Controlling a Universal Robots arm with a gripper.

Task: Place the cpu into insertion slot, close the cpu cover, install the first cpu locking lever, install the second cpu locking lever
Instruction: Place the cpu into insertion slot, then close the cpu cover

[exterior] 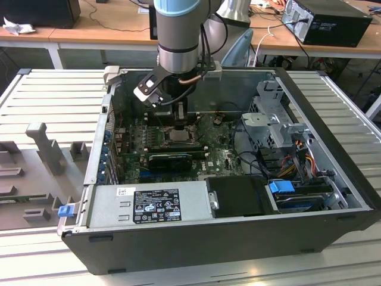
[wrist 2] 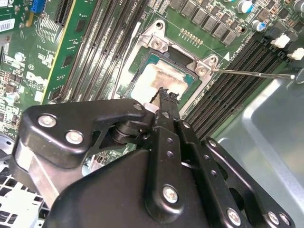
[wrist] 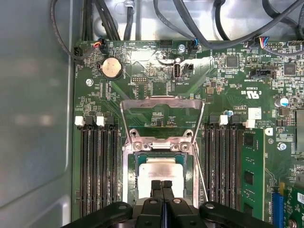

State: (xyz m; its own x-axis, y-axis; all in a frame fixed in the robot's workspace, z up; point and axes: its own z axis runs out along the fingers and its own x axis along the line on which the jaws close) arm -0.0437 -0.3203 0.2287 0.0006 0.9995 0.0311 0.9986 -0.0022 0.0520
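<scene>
The cpu [wrist: 159, 170] [wrist 2: 159, 80], a silvery square, lies inside the insertion slot [wrist: 134, 172] on the green motherboard. My gripper [wrist: 161, 184] [wrist 2: 166, 96] is shut, its black fingertips pressed together just over the cpu's near edge with nothing between them. The cpu cover [wrist: 161, 101] stands raised from its hinge beyond the slot, and the board shows through its window. A thin wire locking lever [wrist: 200, 172] [wrist 2: 251, 73] sticks out free beside the slot. In the exterior view my gripper [exterior: 178, 124] hangs straight above the cpu [exterior: 178, 136].
Black memory slots [wrist: 97, 171] [wrist: 228, 166] flank the socket on both sides. A memory module [exterior: 170, 159], the power supply [exterior: 149, 205] and a drive cage [exterior: 277, 125] fill the case. Cables [wrist: 199, 33] run past the board. The case wall [wrist: 33, 118] stands close by.
</scene>
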